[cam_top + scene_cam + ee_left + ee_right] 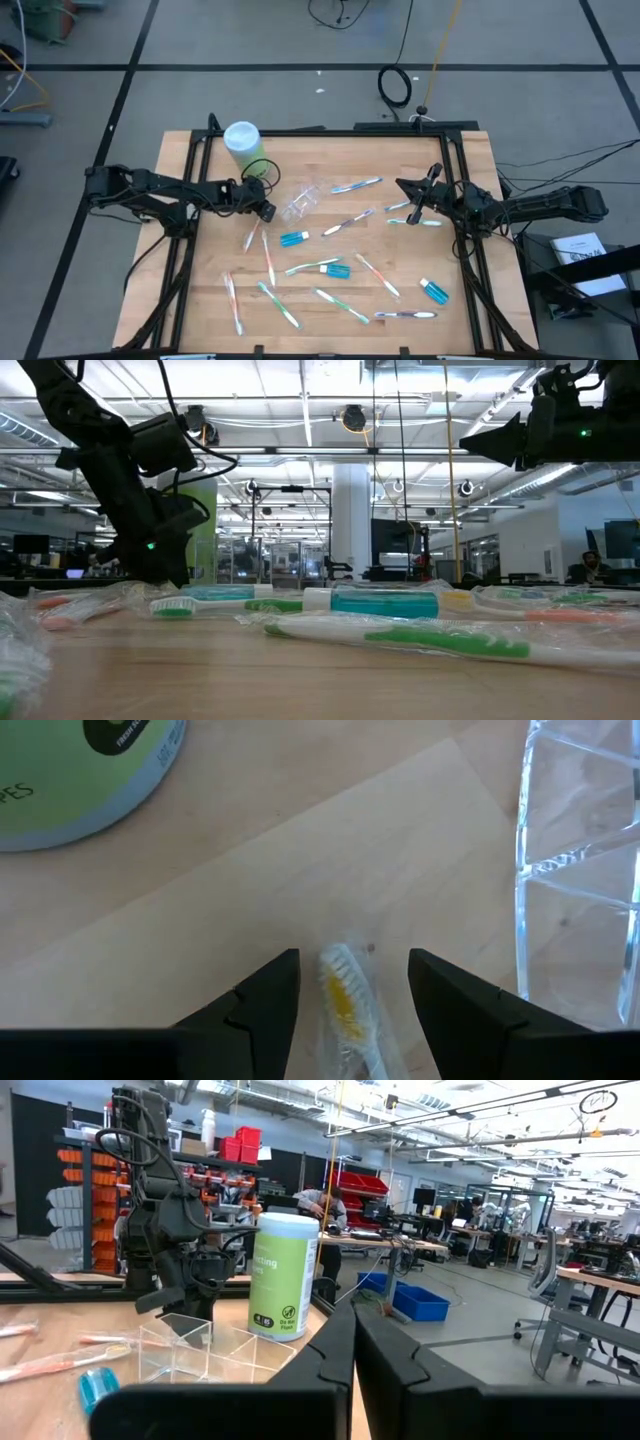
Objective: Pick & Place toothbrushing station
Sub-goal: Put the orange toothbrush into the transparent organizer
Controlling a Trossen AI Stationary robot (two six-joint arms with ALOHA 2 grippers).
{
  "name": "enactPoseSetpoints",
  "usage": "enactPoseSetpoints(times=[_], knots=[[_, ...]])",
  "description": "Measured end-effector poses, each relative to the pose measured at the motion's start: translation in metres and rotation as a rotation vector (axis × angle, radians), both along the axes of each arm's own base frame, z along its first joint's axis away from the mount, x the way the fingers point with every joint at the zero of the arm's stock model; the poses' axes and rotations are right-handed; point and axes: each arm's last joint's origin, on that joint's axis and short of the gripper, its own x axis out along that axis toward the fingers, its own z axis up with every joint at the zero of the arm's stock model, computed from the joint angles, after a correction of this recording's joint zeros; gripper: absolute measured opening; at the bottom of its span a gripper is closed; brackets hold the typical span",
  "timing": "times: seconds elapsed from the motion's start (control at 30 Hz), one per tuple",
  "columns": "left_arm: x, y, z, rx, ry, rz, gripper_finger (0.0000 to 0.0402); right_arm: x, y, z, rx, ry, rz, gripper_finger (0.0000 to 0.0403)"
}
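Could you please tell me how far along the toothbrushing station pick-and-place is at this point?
Nothing looks placed yet: the clear cup lies on its side, with nothing visible inside it. In hand: the left gripper is open, its fingers on either side of a wrapped yellow-bristled toothbrush beside the cup. Left: the other toothbrushes and blue toothpaste tubes are scattered over the table. The right gripper waits near the table's right edge, shut.

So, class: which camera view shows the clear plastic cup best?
The high view: the whole clear plastic cup lies on its side beside the left gripper. The left wrist view catches one edge, the right wrist view sees it low; the low view doesn't clearly show it.
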Motion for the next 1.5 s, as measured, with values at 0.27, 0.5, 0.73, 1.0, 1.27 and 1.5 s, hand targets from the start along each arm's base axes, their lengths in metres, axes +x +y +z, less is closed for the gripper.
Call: enactPoseSetpoints(times=[0.27, 0.5, 0.73, 1.0, 1.27, 1.5], knots=[[0.0, 0.0, 0.0, 0.0, 0.002, 0.002, 0.0116, 0.0, 0.0, 0.0, 0.001, 0.0, -0.001, 0.0004], [0.002, 0.0, 0.001, -0.004, -0.026, -0.002, 0.0071, 0.0, 0.0, 0.0, 0.0, 0.0, -0.002, 0.0004], [0.002, 0.0, 0.001, -0.003, -0.029, 0.002, 0.0039, 0.0, 0.0, 0.0, 0.0, 0.0, -0.002, 0.0004], [-0.001, 0.0, 0.016, 0.021, -0.098, -0.01, 0.0026, 0.0, 0.0, 0.0, 0.0, 0.0, -0.002, 0.0004], [-0.011, -0.007, 0.055, 0.188, -0.276, -0.011, 0.0025, 0.0, 0.0, 0.0, 0.0, 0.0, -0.002, 0.0004], [-0.02, -0.027, 0.099, 0.361, -0.548, -0.154, 0.0025, 0.0, 0.0, 0.0, -0.003, 0.001, -0.003, 0.0004]])
